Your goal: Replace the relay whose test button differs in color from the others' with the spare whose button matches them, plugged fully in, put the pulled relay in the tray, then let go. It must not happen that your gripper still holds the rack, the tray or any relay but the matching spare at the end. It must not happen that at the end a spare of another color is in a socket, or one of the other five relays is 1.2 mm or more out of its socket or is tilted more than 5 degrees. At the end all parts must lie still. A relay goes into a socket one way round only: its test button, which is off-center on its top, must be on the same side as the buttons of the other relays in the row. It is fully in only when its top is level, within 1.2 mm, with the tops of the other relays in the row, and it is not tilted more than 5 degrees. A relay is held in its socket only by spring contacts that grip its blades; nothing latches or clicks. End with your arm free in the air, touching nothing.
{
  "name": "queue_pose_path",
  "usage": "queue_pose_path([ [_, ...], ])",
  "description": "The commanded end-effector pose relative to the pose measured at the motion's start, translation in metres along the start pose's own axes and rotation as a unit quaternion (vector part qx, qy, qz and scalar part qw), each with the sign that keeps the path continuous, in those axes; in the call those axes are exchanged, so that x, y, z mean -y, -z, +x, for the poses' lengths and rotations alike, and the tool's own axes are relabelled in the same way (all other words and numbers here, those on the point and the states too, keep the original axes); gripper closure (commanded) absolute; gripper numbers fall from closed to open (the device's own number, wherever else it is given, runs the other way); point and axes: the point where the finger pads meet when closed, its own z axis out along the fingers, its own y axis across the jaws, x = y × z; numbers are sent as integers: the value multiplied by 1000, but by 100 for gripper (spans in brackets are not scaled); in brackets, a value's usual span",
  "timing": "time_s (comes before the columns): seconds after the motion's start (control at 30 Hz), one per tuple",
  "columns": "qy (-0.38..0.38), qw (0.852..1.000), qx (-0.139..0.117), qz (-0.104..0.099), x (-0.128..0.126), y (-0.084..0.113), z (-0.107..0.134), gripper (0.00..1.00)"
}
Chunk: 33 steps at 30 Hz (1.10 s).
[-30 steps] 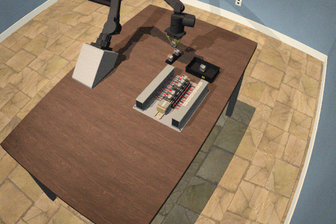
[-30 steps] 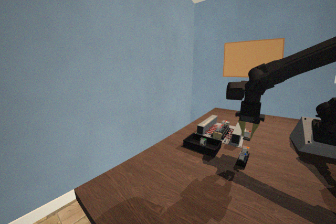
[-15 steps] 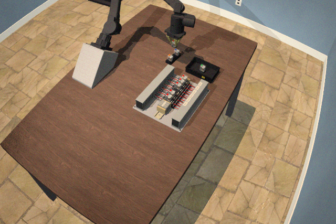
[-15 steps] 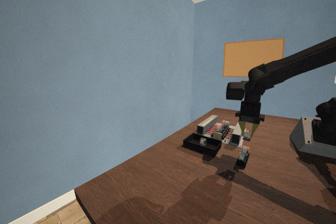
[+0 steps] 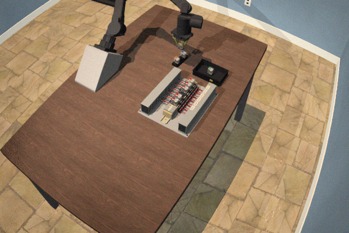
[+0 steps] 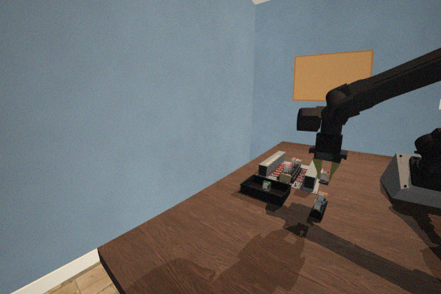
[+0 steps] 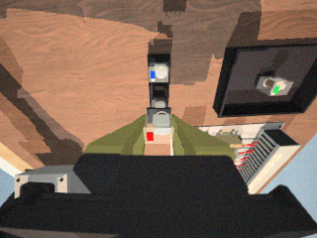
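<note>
The relay panel lies near of the fingers, its long axis running from near left to far right. In its row of red-button relays the spacing widens between the second and third buttons from the near end; that is probably the open socket. The coming carry runs toward the near side, over the spare rack and the panel's left duct.

The rack bears the orange-button spare and, farther right, the blue-button spare. Just beyond them, up in the air, the fingers stand partly open, closed against the sides of the red-button spare, which looks upright. The single arm does all the work. Its button must face the same side as the row's before any pressing; a turned or tilted entry could disturb the neighbors.

At the right, the green-button relay already sits inside the black tray.
</note>
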Motion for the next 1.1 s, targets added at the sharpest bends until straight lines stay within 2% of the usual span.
queue_pose_path([
  [0.0, 11, 1000, 6, 9, 10, 11, -11, 100],
  [0.3, 7, 1000, 6, 13, 21, 14, 0, 100],
  [0.47, 5, 1000, 6, 12, 29, 14, 14, 100],
  [0.8, 5, 1000, 5, 14, 58, 17, 51, 100],
  [0.87, 5, 1000, 5, 14, 58, 17, 51, 100],
  [1.07, 5, 1000, 5, 15, 78, 18, 79, 100],
])
